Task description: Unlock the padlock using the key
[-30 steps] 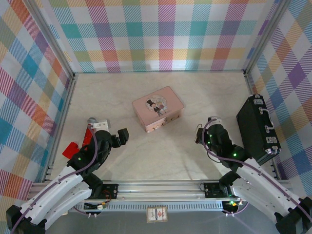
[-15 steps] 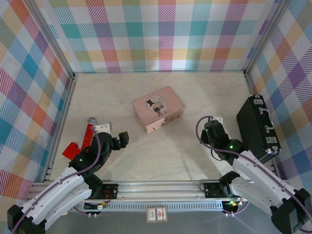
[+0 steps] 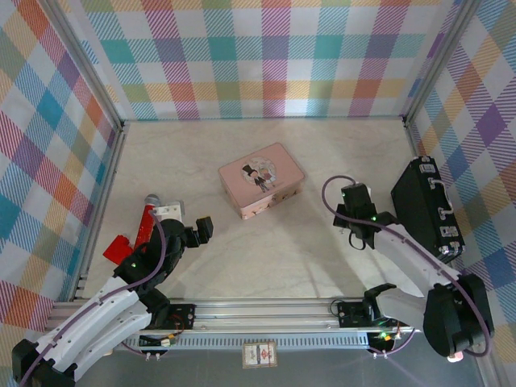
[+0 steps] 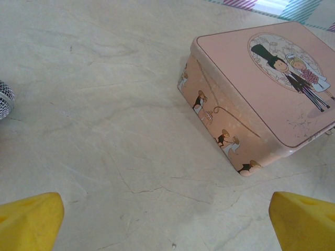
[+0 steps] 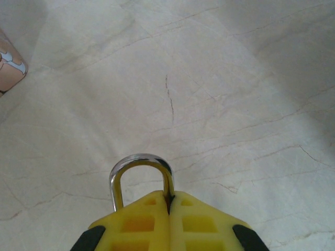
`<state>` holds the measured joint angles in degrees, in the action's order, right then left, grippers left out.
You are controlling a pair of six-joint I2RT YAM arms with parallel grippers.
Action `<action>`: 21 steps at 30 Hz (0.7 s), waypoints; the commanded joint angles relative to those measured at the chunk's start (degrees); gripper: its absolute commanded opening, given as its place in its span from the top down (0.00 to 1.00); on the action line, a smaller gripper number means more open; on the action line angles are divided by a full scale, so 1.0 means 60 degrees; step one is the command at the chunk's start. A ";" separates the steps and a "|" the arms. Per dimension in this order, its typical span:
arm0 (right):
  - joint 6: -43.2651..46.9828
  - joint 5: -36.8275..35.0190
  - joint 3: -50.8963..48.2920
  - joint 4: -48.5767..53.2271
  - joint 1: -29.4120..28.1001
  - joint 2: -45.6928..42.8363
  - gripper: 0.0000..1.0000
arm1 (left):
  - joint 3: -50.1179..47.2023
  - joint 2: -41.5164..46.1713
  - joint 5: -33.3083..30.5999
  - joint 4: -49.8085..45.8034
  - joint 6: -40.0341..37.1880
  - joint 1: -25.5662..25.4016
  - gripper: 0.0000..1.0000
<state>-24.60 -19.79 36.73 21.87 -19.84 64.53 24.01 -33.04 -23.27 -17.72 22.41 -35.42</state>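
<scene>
**Change since the earlier frames:** the right arm has swung its elbow inward and carried the right gripper a little farther from its base, toward the black case. The left arm has barely altered.

**Right gripper:** the jaws are fully closed on the padlock. The silvery shackle juts past the yellow fingertips and the body is hidden behind them.

**Left gripper:** the jaws are spread wide with nothing held. It faces the pink tin and sits beside the red toy microphone.

**Key:** not located.

**Hazards (judged):**
- With the body hidden behind the fingers, the keyhole may be covered, which would block insertion.
- So narrow a pinch could let the lock twist or slip when the key pushes on it.
- A thin key lying flat on the table could skid away from wide fingers.

**Markings:**
- The tin carries a cartoon bride-and-groom medallion and no legible words.
- A small card sits on the front rail; its print is too small to read.
</scene>
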 commanded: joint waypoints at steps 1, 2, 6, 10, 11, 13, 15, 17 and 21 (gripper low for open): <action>-0.0114 0.0241 0.0475 -0.0253 0.0054 0.0475 1.00 | -0.0107 0.0073 -0.0193 0.0184 -0.0154 0.0102 0.00; -0.0140 0.0297 0.0497 -0.0342 0.0065 0.0628 1.00 | -0.0105 0.0072 -0.0201 0.0179 -0.0149 0.0102 0.00; -0.0213 0.0560 0.0778 -0.0455 0.0070 0.1408 1.00 | -0.0105 0.0101 -0.0253 0.0155 -0.0133 0.0106 0.00; -0.0250 0.0854 0.1124 -0.0486 0.0073 0.2230 1.00 | -0.0105 0.0102 -0.0267 0.0141 -0.0135 0.0110 0.00; -0.0263 0.0940 0.1165 -0.0548 0.0067 0.2380 1.00 | -0.0105 0.0103 -0.0268 0.0148 -0.0123 0.0102 0.00; -0.0279 0.1103 0.1162 -0.0751 0.0069 0.2610 1.00 | -0.0118 0.0116 -0.0268 0.0141 -0.0121 0.0102 0.00; -0.0301 0.1250 0.1227 -0.0905 0.0069 0.2858 1.00 | -0.0120 0.0115 -0.0290 0.0147 -0.0124 0.0102 0.00; -0.0296 0.1376 0.1310 -0.0987 0.0082 0.3109 1.00 | -0.0120 0.0123 -0.0304 0.0125 -0.0108 0.0102 0.00; -0.0194 0.1540 0.1483 -0.1006 0.0069 0.3547 1.00 | -0.0131 0.0177 -0.0335 0.0111 -0.0106 0.0102 0.00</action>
<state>-25.67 -12.34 43.97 16.56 -19.81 84.44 24.01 -32.80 -23.73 -17.67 22.41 -35.42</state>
